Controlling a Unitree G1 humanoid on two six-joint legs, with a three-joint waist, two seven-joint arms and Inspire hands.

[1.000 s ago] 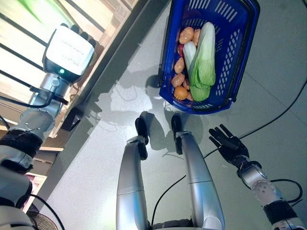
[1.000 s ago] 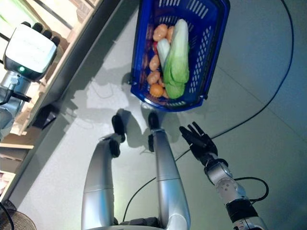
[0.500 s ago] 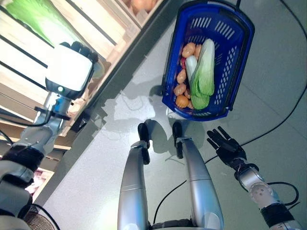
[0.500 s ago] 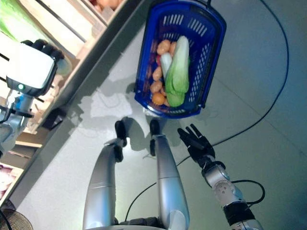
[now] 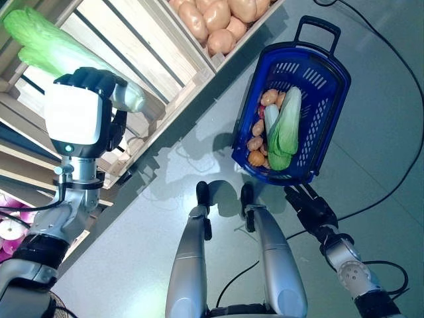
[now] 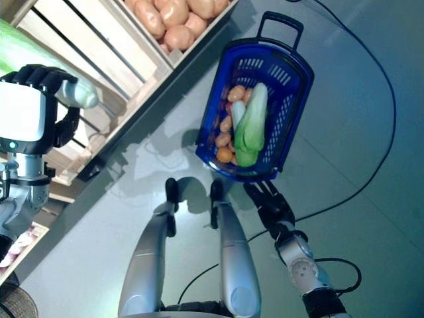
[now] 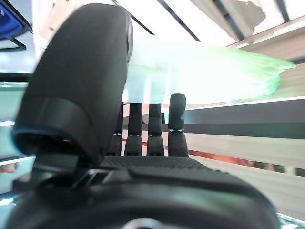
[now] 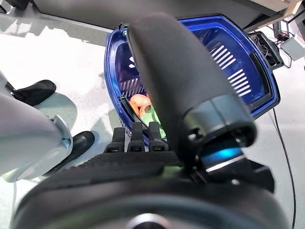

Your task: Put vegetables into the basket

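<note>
The blue plastic basket (image 5: 321, 126) stands on the grey floor at the upper right. In it lie a long green and white leafy cabbage (image 5: 285, 129) and tan and orange round vegetables (image 5: 257, 129). My left hand (image 5: 89, 79) is raised at the wooden stand. Its fingers (image 7: 175, 124) are closed around the white stem end of a long pale green cabbage (image 5: 53, 46) above a shelf. My right hand (image 5: 308, 205) is low, just beside the basket's near rim, fingers straight and holding nothing. The basket also shows in the right wrist view (image 8: 238, 71).
The wooden stand (image 5: 172, 59) with slatted crates and shelves runs along the left and top, with its dark base rail (image 5: 165, 132) on the floor. Grey floor (image 5: 384, 132) lies to the right of the basket.
The camera has shifted. My left hand has risen with the long cabbage in its grip. My right hand has come closer to the basket's near rim.
</note>
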